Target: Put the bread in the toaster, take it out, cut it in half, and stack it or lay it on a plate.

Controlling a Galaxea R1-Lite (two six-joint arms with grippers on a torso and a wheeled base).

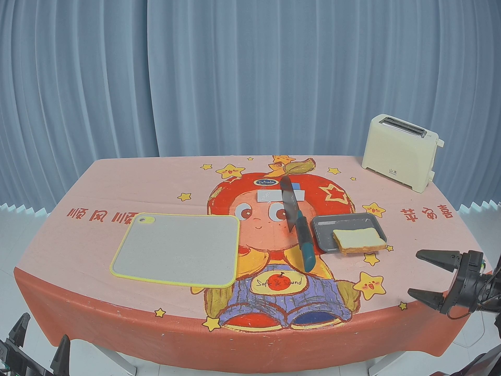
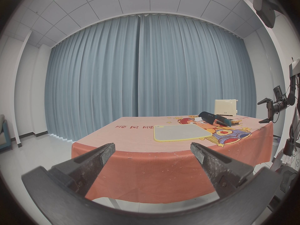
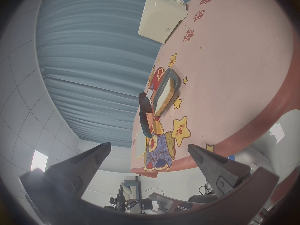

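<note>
Bread (image 1: 359,239) flat on grey tray (image 1: 326,231), counter right side, near right end effector (image 1: 414,273), likely staged for pick toward toaster (image 1: 401,151) at far right corner. Knife (image 1: 297,223) between tray and cutting board (image 1: 177,249), handy for cutting. Right end effector empty, jaws spread. Left end effector (image 1: 44,327) same, low off near-left edge. Counter (image 1: 104,194) under pink cartoon cloth. Blue curtain (image 1: 250,63) behind.

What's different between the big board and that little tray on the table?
The board is pale grey with a yellow-green edge; the tray is dark grey. The board looks larger than the tray. The board lies bare, while the tray holds a slice of bread. Both are rounded rectangles lying flat on the tablecloth, one either side of the knife.
</note>
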